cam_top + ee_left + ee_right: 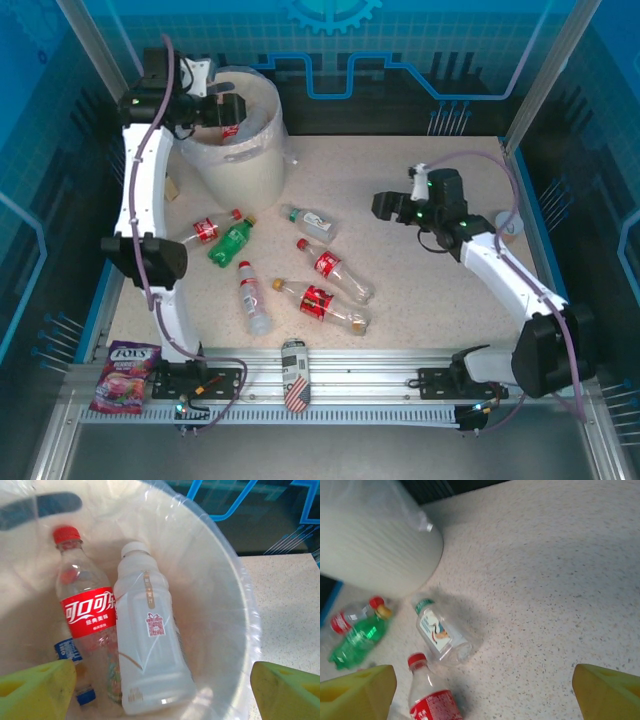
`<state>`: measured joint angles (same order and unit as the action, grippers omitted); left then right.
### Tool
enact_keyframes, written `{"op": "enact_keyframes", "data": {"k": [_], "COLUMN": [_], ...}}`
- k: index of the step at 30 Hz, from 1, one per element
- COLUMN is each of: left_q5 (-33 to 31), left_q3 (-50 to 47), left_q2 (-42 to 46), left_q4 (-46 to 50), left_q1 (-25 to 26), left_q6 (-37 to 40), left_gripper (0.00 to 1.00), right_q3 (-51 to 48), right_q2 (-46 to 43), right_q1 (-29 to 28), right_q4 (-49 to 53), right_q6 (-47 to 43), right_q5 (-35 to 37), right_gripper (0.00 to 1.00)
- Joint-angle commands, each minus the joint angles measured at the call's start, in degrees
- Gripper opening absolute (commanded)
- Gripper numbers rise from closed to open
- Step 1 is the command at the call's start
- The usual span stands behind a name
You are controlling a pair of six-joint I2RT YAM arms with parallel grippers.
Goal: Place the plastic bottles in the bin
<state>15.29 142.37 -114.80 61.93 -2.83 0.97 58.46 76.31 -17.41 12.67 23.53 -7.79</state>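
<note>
My left pincer (162,692) wide apart, empty, over bin (245,170). Three bottles (150,640) seen inside. My right pincer (482,695) apart too, above table (430,290). Six bottles (318,300) lie on table, waiting. Job under half done.

Bottles, bin and strays, counted.
Six plastic bottles (335,272) on the tabletop (430,290), three bottles (150,630) inside the one bin (245,170); one can (295,378), one snack packet (125,375).

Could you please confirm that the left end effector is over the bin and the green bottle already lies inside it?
Not quite: the left end effector is over the bin, but the green bottle lies on the table, outside the bin, as the top external view shows.
</note>
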Motion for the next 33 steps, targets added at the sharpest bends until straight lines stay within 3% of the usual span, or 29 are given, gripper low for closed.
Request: {"op": "enact_keyframes", "data": {"k": [1, 4, 8, 15, 22, 27, 33], "left_q5": [-3.42, -3.34, 1.83, 11.25, 15.91, 12.37, 7.2], "left_q3": [0.34, -9.46, -29.58, -58.08, -79.73, -92.2, -97.59], "left_q2": [6.5, 14.71, 28.76, 45.43, 52.84, 53.66, 49.59], "left_q4": [4.44, 1.4, -10.43, -22.76, -34.23, -47.02, -55.59], "left_q1": [-0.09, -0.07, -0.07, 0.19, 2.0, 6.74, 11.46], "left_q6": [1.02, -0.95, -6.91, -18.66, -31.95, -41.29, -46.35], "left_gripper": [0.92, 0.92, 0.92, 0.93, 0.95, 0.98, 0.99], "right_q3": [5.34, 9.56, 14.45, 22.19, 27.25, 29.08, 29.63], "right_q2": [4.4, 9.64, 16.75, 28.3, 36.79, 41.08, 44.22], "right_q1": [-4.86, -8.57, -12.27, -16.56, -17.48, -17.82, -17.83], "right_q4": [7.63, 9.37, 9.47, 9.3, 9.57, 9.97, 9.12], "right_q6": [-12.91, -19.69, -25.88, -29.32, -26.19, -24.72, -22.79], "right_q5": [4.28, 6.12, 7.53, 7.66, 8.26, 9.34, 9.0], "right_gripper": [0.94, 0.96, 1.0, 1.0, 1.0, 1.0, 0.97]}}
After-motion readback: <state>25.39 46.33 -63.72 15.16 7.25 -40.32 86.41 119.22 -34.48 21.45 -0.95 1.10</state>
